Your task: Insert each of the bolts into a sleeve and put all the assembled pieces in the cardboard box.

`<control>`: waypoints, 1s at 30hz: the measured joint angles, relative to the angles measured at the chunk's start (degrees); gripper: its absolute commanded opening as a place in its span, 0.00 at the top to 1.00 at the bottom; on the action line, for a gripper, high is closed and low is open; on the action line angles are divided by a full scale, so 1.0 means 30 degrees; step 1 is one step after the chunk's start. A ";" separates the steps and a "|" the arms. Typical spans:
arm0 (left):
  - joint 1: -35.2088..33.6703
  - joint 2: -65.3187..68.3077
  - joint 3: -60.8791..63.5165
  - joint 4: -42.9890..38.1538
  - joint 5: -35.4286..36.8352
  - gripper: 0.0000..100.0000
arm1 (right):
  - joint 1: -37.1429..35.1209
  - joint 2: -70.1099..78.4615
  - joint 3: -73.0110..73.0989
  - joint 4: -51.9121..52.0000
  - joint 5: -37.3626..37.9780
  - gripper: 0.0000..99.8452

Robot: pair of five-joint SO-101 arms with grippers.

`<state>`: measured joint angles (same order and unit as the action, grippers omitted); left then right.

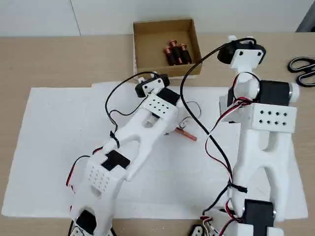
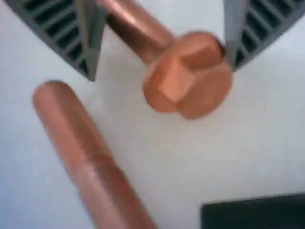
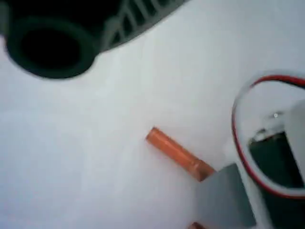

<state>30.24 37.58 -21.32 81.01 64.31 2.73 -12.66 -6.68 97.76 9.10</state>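
We see the left gripper [image 2: 160,70] low over the white sheet [image 1: 49,147]. Its two grey ribbed fingers [image 2: 81,33] are apart, one on each side of a shiny copper bolt [image 2: 186,81]. That bolt has a six-sided head on a round rim, and the head touches one finger. Just beside it lies a second bolt [image 2: 86,157], a long copper stick with fine ridges, flat on the sheet. The sheet looks soft and lies on a pale wooden table [image 1: 49,59].

The right gripper [image 3: 95,33] is clamped on a black sleeve [image 3: 47,47], a round tube with a dark hole at its end.

The brown cardboard box [image 1: 142,49] sits past the sheet's far edge, open on top. Three put-together pieces [image 1: 176,55] lie side by side in it, black with copper heads. Scissors [image 1: 302,69] with black handles lie well apart, at the table's edge. From above, the white left arm [image 1: 142,132] and a black cable [image 1: 197,123] cover much of the spot where the bolts are.
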 measured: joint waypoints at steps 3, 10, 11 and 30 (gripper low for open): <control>0.0029 0.0293 -0.0029 0.0000 0.0264 0.84 | 0.0000 0.0000 0.0000 0.0000 0.0000 1.00; 0.0029 0.0381 -0.0059 -0.0059 0.0440 0.90 | 0.0000 0.0000 0.0000 0.0000 0.0000 1.00; 0.0029 0.0381 -0.0059 -0.0176 0.0469 0.92 | 0.0000 0.0000 0.0000 0.0000 0.0000 1.00; 0.0381 0.0527 -0.5656 0.4601 -0.3311 1.00 | 0.0000 0.0000 0.0000 0.0000 0.0000 1.00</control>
<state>31.38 39.16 -38.29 94.81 54.37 2.73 -12.66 -6.68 97.76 9.10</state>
